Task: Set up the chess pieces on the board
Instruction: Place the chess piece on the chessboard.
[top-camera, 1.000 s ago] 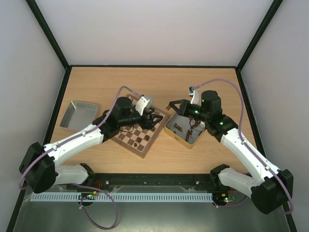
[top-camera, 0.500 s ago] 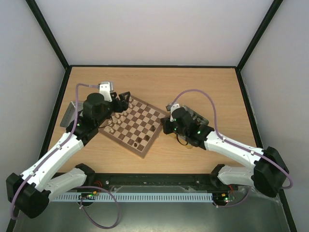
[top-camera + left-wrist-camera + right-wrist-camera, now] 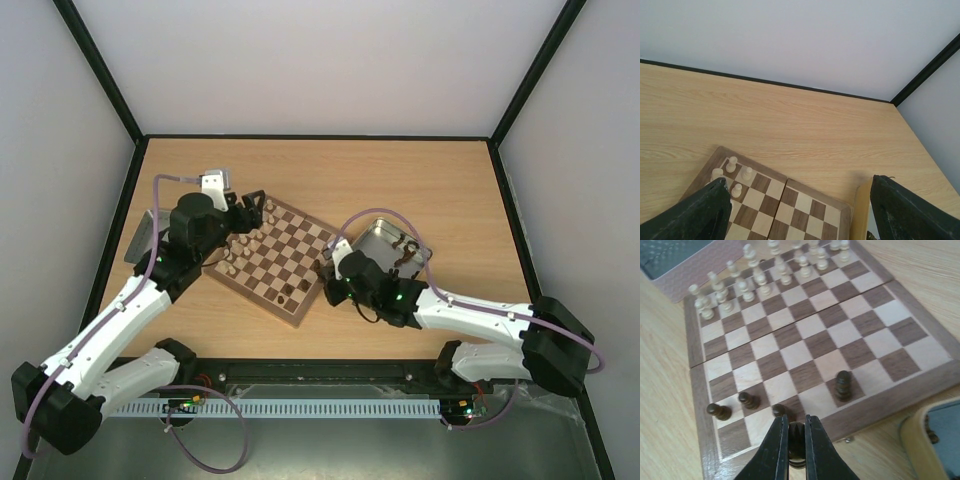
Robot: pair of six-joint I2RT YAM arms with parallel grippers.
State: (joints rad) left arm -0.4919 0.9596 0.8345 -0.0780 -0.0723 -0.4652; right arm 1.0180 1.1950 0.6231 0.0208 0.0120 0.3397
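The board (image 3: 285,250) lies turned like a diamond on the table (image 3: 420,180), its fold seam running between the two camps. It is flat wood with tan and dark-brown checks and a brown rim. The right gripper (image 3: 796,432) is closed narrowly on one dark piece (image 3: 796,444), which seems upright, over the near rim. Four other dark pieces (image 3: 842,385) stand on the near rows. The pale pieces (image 3: 760,280) crowd the far rows, too close to count. The left gripper (image 3: 800,200) is spread wide above the pale corner.
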